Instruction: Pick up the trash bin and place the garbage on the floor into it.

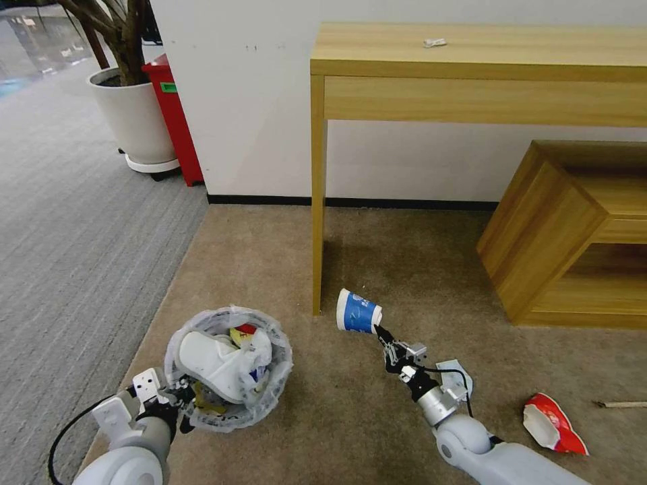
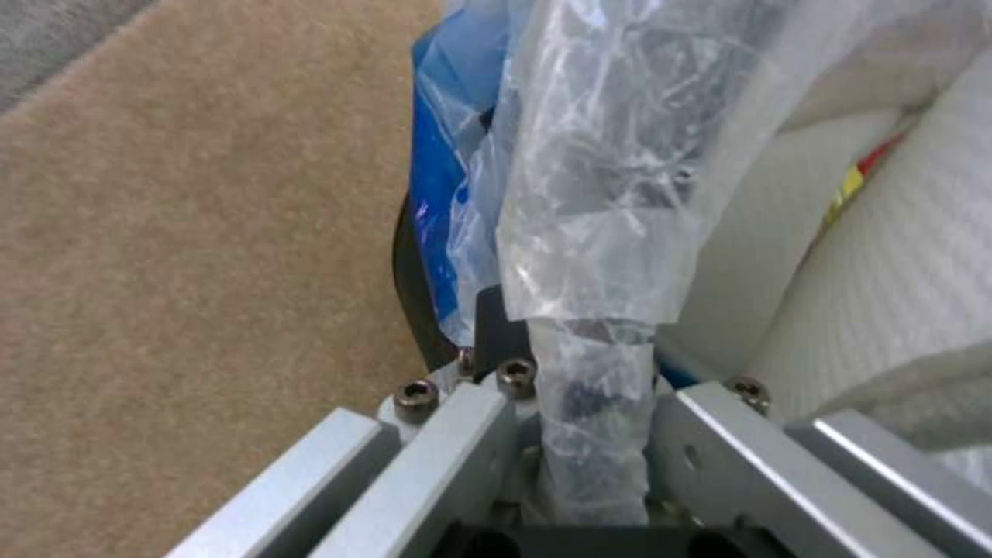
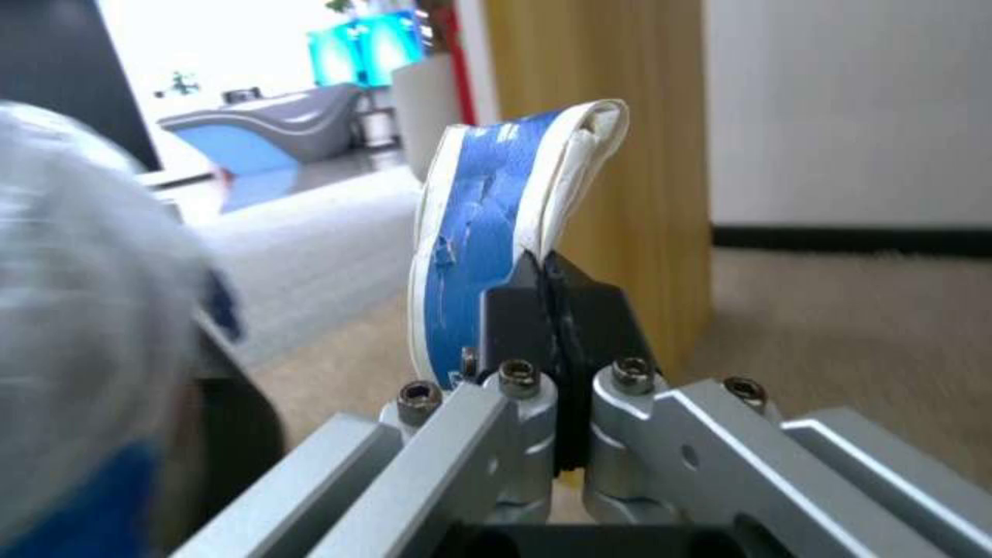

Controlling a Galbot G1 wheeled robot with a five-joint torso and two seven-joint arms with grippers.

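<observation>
The left gripper (image 1: 176,397) was clamped on the rim of the trash bin (image 1: 229,367), already holding a white slipper (image 1: 212,360), at lower left, while the right gripper (image 1: 381,332) pinched the blue-white paper cup (image 1: 357,312) at centre, and a red wrapper (image 1: 554,423) and wooden stick (image 1: 621,404) were left on the beige carpet (image 1: 337,417) at lower right.

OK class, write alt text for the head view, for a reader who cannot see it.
The right gripper holds a blue-white paper cup above the beige carpet, beside the trash bin gripped at its rim by the left gripper. A red wrapper lies on the carpet.
</observation>
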